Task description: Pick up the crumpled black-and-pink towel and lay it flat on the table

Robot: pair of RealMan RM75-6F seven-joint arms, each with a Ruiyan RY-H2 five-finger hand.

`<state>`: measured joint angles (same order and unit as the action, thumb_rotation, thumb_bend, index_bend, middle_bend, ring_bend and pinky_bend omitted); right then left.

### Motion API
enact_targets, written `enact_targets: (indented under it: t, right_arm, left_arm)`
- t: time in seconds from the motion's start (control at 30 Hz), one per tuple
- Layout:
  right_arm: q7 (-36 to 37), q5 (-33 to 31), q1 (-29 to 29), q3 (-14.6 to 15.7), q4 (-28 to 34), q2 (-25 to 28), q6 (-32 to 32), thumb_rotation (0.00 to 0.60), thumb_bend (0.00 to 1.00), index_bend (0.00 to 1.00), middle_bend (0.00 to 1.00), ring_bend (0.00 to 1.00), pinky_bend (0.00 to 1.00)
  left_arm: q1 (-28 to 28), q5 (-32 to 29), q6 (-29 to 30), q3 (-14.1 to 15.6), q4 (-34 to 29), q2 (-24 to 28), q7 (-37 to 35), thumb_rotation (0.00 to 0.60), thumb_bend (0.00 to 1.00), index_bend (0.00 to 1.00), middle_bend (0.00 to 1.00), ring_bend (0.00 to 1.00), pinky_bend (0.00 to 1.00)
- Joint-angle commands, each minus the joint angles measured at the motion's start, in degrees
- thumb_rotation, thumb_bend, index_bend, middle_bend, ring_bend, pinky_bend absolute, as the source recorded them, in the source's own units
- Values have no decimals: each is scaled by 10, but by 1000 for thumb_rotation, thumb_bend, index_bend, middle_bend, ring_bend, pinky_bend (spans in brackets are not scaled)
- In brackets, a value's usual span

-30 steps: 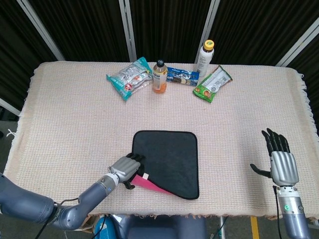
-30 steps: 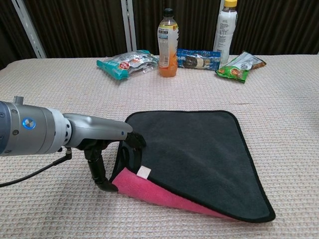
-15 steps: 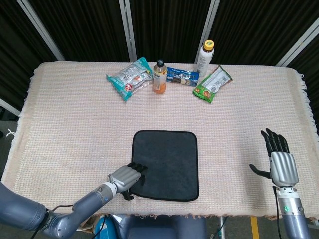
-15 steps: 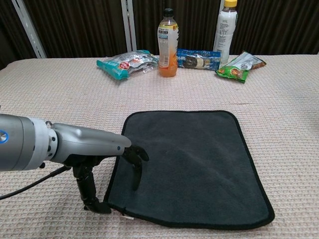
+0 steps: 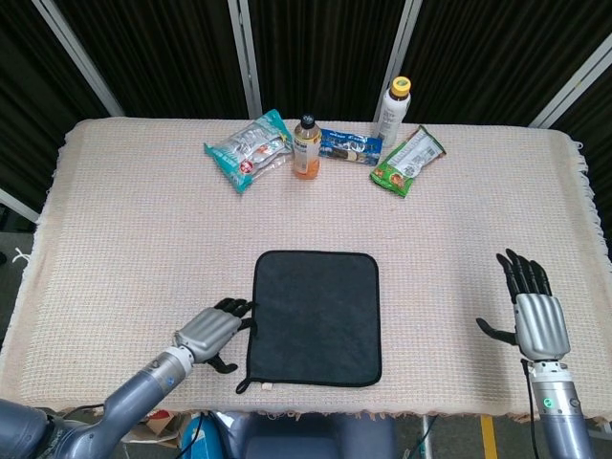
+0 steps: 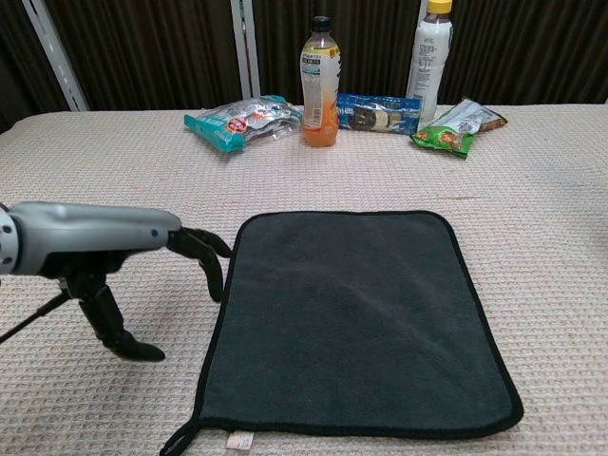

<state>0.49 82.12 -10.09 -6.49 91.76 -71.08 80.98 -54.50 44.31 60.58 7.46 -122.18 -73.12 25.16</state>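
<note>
The towel (image 5: 316, 316) (image 6: 356, 318) lies spread flat on the table, black side up, with its pink side hidden underneath. A small white label and a loop show at its near left corner. My left hand (image 5: 208, 333) (image 6: 119, 256) hovers just left of the towel's left edge, fingers spread, holding nothing. My right hand (image 5: 534, 314) hovers open and level near the table's right front corner, far from the towel; the chest view does not show it.
Along the back of the table stand an orange drink bottle (image 5: 306, 147) (image 6: 321, 83) and a white bottle (image 5: 393, 112) (image 6: 429, 47), with snack packets (image 5: 249, 151) (image 5: 408, 162) and a blue bar (image 5: 349, 147) around them. A woven cloth (image 5: 134, 229) covers the table.
The left hand let go of the towel's near left corner and drew back to the left. The folded pink corner was laid down, so the towel now lies fully flat.
</note>
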Motion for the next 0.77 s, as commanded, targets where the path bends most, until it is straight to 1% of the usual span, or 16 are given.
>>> enact_targets:
  t: [0.03, 0.07, 0.1, 0.2, 0.33, 0.43, 0.5, 0.57, 0.67, 0.77]
  right_arm:
    - [-3, -6, -2, 1, -6, -1, -9, 600, 161, 24, 0, 0, 0]
    - [-5, -8, -4, 1, -8, -2, -13, 600, 162, 24, 0, 0, 0]
    - [-7, -10, -5, 2, -10, -3, -17, 600, 162, 24, 0, 0, 0]
    - [-17, -16, -6, 5, -18, -9, -26, 600, 162, 24, 0, 0, 0]
    - [-30, -21, -6, 8, -21, -17, -31, 600, 162, 24, 0, 0, 0]
    - [-40, -23, -4, 10, -19, -19, -29, 600, 161, 24, 0, 0, 0]
    - [-45, -27, -1, 12, -13, -17, -29, 600, 162, 23, 0, 0, 0]
    - [-51, -31, 3, 15, -4, -10, -30, 600, 162, 24, 0, 0, 0]
    - [-56, -32, 8, 19, 6, -3, -26, 600, 162, 24, 0, 0, 0]
    - [-55, -26, 14, 23, 14, 3, -18, 600, 162, 24, 0, 0, 0]
  left_arm:
    - [79, 101, 101, 22, 43, 9, -35, 600, 130, 44, 7, 0, 0]
    - [102, 130, 134, 29, 61, 4, -40, 600, 116, 14, 4, 0, 0]
    - [118, 148, 155, 32, 74, -1, -45, 600, 108, 4, 2, 0, 0]
    - [178, 205, 232, 40, 129, -18, -74, 600, 90, 0, 0, 0, 0]
    - [242, 249, 305, 39, 196, -29, -127, 600, 80, 0, 0, 0, 0]
    - [283, 271, 348, 37, 243, -26, -162, 600, 68, 0, 0, 0, 0]
    - [306, 273, 363, 39, 265, -19, -174, 600, 63, 0, 0, 0, 0]
    - [327, 266, 365, 44, 276, -8, -182, 600, 58, 0, 0, 0, 0]
    - [347, 263, 361, 49, 284, 7, -185, 600, 56, 0, 0, 0, 0]
    - [365, 270, 365, 48, 289, 20, -185, 600, 55, 0, 0, 0, 0]
